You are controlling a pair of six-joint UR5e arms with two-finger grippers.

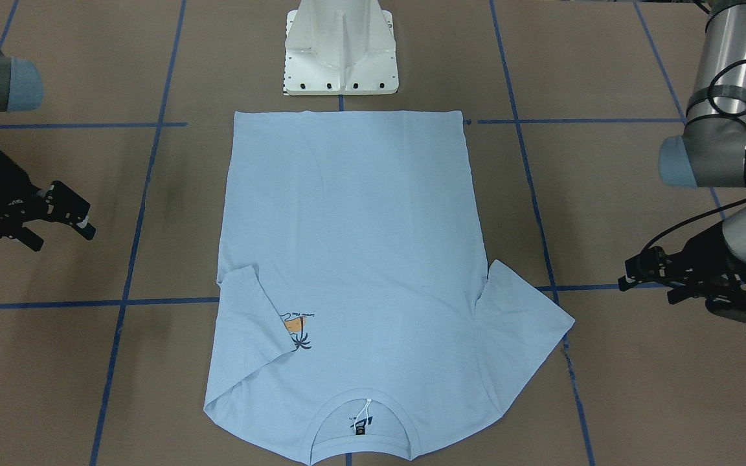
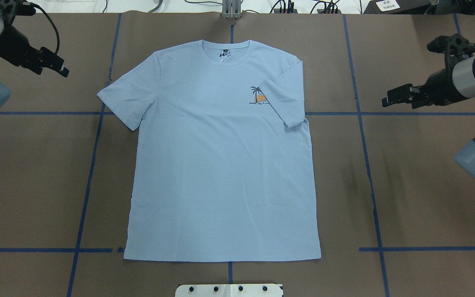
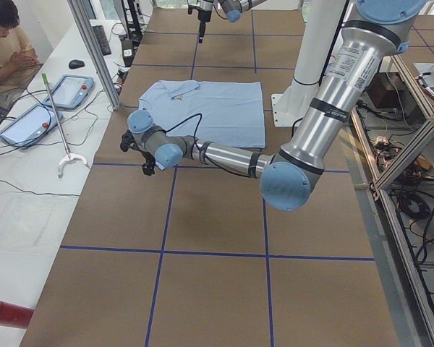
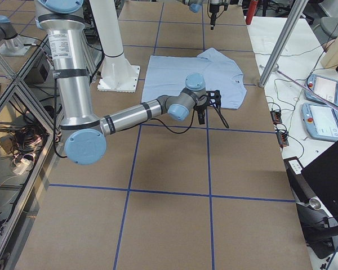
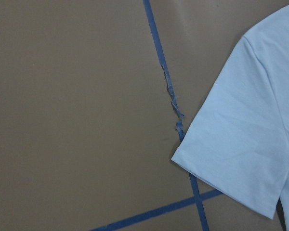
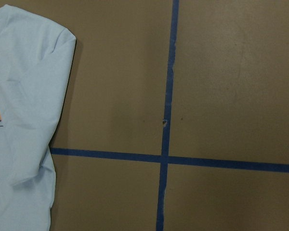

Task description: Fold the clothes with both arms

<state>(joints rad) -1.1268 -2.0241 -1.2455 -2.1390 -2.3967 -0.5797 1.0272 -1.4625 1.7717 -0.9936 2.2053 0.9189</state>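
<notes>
The light blue T-shirt lies flat, chest up, in the middle of the brown table, collar and dark neck label on the side away from the robot. The sleeve on the robot's right is folded in over the chest and covers the edge of the palm print. The other sleeve lies spread out. My left gripper hovers open and empty off that spread sleeve. My right gripper hovers open and empty well to the right of the shirt. Both wrist views show only shirt and table, no fingers.
The white pedestal base stands just behind the shirt's hem. Blue tape lines cross the table. In the exterior left view a person sits by two pendants beyond a metal post.
</notes>
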